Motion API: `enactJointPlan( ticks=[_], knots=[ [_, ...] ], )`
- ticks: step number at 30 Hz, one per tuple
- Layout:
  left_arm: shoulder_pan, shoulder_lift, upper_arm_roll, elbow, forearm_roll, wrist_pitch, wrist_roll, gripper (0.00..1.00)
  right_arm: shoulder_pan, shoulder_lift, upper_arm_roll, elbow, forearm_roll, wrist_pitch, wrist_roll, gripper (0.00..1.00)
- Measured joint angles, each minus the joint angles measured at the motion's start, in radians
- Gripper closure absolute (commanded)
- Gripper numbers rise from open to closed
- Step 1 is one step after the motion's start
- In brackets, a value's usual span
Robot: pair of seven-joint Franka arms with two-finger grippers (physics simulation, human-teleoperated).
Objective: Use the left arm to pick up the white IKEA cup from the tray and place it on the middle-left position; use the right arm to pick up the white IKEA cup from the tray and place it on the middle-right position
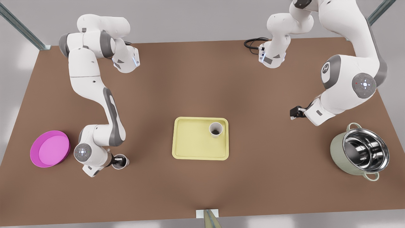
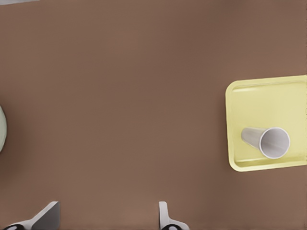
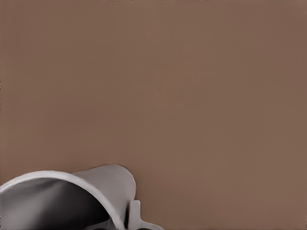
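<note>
The right gripper (image 1: 120, 161), at the front view's lower left, clenches a white cup (image 3: 72, 199). The left gripper (image 2: 108, 218) hangs with jaws spread wide, holding nothing, above the bare surface (image 2: 120, 96).

Plain brown tabletop (image 1: 202, 79), unpatterned. Pale yellow rectangular tray (image 1: 193, 142), one even tone. White cup on the tray (image 1: 216, 129), dark inside in the front view, pale grey inside in the left wrist view (image 2: 268, 142). Second white cup (image 1: 120, 161) with shadowed grey interior (image 3: 72, 201). Round magenta bowl (image 1: 50, 148), lighter pink inside. Sage-green pot (image 1: 360, 151) with mirror-bright steel interior. White arms with grey joints. Light grey fingertips (image 2: 48, 214) on the left gripper (image 2: 108, 216); black fingers (image 1: 295, 112).
</note>
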Motion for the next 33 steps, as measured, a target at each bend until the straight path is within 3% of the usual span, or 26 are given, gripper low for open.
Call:
enactJointPlan(
  ticks=[1,9,14,21,33],
  knots=[
    [-0.044,0.014,-0.001,0.002,-0.001,0.004,-0.017,0.00,0.000,0.001,0.000,0.000,0.005,0.006,-0.015,0.00],
    [-0.356,0.134,-0.002,0.018,0.015,0.117,-0.256,0.00,-0.001,-0.007,0.000,0.000,0.029,0.029,-0.083,0.00],
    [-0.446,0.228,-0.006,-0.006,0.031,0.184,-0.413,0.00,-0.037,-0.272,0.003,0.001,0.044,-0.123,-0.150,0.00],
    [-0.494,0.254,-0.009,-0.182,0.008,0.365,-0.558,0.00,-0.126,-0.601,0.034,0.001,-0.031,-0.398,-0.163,0.00],
    [-0.453,0.378,0.008,-0.163,0.070,0.528,-0.700,0.00,-0.150,-0.637,0.040,0.020,-0.097,-0.610,-0.124,0.00]
  ],
)
